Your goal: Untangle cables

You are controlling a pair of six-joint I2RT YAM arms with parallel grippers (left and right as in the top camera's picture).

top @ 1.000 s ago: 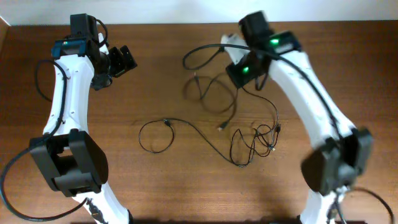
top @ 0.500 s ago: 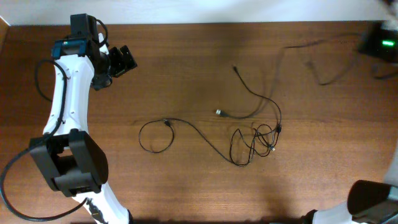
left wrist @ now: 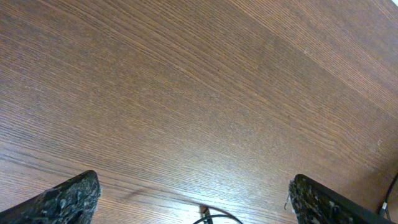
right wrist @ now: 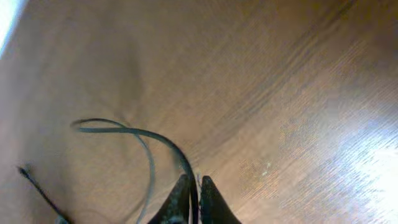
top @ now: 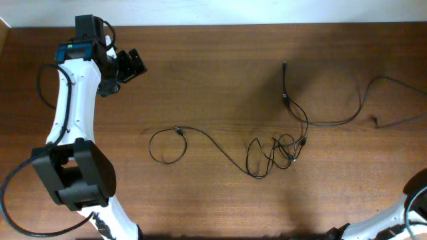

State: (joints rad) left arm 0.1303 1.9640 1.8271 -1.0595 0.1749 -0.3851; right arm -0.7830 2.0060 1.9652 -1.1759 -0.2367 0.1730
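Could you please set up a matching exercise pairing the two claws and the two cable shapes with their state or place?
1. left claw
2. right claw
3. cable knot
4. cable loop

A. shut on a cable
B. right of centre, overhead view
C. open, holding nothing
D. left of centre, overhead view

Pairs: 1-C, 2-A, 3-B, 4-D

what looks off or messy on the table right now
The cables are snarled in a tight knot right of centre on the table and trail loosely to the left. Strands also run off the overhead view's right edge, and one is pinched in the shut right tool. Nothing looks damaged or spilled.
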